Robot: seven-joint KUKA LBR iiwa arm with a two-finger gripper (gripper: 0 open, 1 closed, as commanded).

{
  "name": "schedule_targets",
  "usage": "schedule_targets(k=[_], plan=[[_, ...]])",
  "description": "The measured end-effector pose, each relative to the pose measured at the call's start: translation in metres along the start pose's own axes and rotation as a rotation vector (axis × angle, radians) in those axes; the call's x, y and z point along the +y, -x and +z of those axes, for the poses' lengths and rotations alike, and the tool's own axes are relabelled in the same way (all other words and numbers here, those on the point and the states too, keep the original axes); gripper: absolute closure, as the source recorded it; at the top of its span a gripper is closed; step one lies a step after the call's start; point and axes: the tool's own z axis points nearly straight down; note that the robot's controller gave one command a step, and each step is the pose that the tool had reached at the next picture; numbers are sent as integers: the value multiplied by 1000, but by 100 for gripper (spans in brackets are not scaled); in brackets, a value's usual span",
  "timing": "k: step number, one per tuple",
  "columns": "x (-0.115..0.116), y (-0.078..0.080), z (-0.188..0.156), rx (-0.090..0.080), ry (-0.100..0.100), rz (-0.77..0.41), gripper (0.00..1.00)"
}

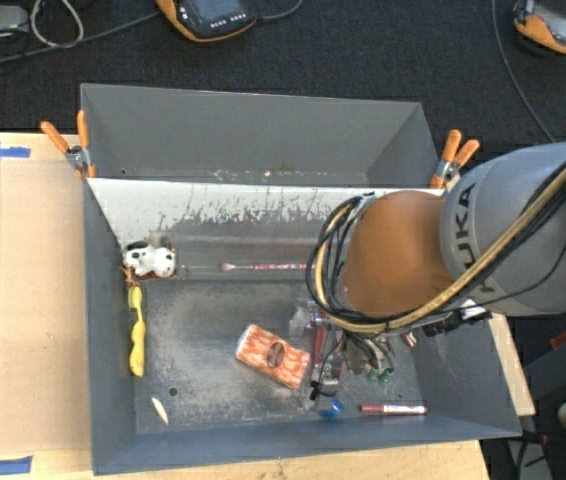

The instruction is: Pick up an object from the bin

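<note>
My gripper (321, 376) hangs low over the bin's front right part, under the arm's orange cover. Its lower end is at the right edge of an orange-and-white patterned packet (271, 355) lying flat on the floor. A small blue thing (331, 408) lies just below the gripper. A red pen (393, 408) lies to its right along the front wall. A small green piece (379, 373) shows at the gripper's right side, partly hidden by cables.
A white-and-black toy animal (150, 261) sits in the back left corner, with a long yellow thing (137, 330) along the left wall below it. A thin pink stick (263, 266) lies by the back wall. A short beige stick (160, 410) rests front left.
</note>
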Motion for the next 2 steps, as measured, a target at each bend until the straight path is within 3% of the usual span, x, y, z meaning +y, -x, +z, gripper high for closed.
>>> schedule_targets(k=[1, 2], plan=[[0, 2, -4, -7, 1, 3, 0], [3, 25, 67, 0, 0, 269, 0]])
